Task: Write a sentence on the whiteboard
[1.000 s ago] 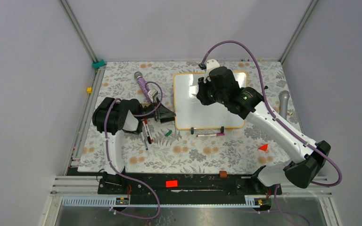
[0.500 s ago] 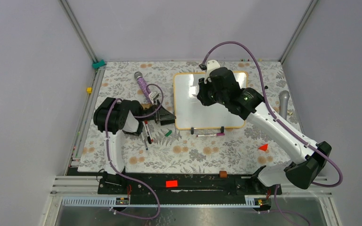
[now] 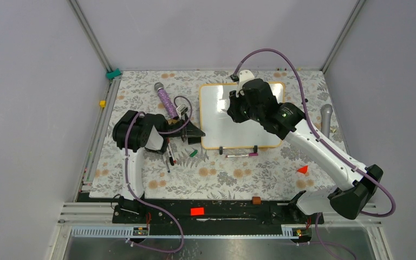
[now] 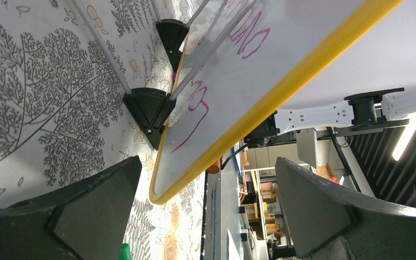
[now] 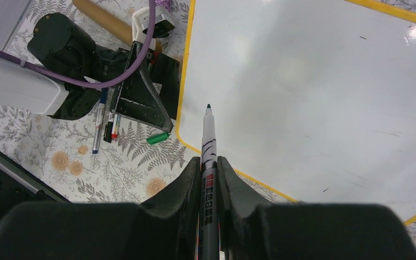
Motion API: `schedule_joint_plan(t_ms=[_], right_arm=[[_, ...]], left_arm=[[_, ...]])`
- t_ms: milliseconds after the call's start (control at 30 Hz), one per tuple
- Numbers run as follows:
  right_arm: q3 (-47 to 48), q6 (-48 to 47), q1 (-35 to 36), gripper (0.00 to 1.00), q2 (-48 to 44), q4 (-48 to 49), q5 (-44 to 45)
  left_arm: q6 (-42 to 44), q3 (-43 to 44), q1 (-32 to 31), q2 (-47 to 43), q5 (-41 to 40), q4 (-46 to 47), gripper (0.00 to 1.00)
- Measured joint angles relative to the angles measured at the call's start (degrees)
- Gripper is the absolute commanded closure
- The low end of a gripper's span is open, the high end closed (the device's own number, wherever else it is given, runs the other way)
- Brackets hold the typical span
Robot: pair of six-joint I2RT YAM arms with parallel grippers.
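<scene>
Jaws, top view: left gripper (image 3: 193, 131) spread wide at bottom-left corner of whiteboard (image 3: 216, 127), which lies far-centre on floral cloth (image 3: 141, 92); right gripper (image 3: 231, 111) over board, jaws hidden under wrist. Left wrist: jaws at full gape, nothing held, yellow frame (image 4: 281, 92) running betw. them; magenta scrawl (image 4: 192, 103) by black feet (image 4: 149, 108), unreadable. Right wrist: jaws nearly closed, clamped on marker (image 5: 208, 135), dark tip over glossy white face near corner; contact can't tell. Red label (image 5: 208, 187) w/ print, too small to read. Green cap (image 5: 157, 138) just beside frame.
</scene>
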Motion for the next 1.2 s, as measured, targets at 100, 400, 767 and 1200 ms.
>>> schedule_joint_plan(t_ms=[100,400,767,1200], right_arm=[[0.00,0.09,0.00,1.00,-0.07,0.00,0.00],[-0.63,0.63,0.00,1.00,-0.22,0.37,-0.02],[-0.63,0.68,0.00,1.00,-0.26,0.39,-0.02],[-0.50,2.36,0.00,1.00,-0.11,0.35,-0.02]], left_arm=[[-0.85,1.55,-0.52,0.92,0.11,0.22,0.01],[-4.96,4.85,-1.03,3.39,0.90,1.09,0.01],[-13.62,9.40,-0.98,7.13,1.75,2.19,0.01],[-17.55,11.78,-0.96,8.63,1.68,2.19,0.01]])
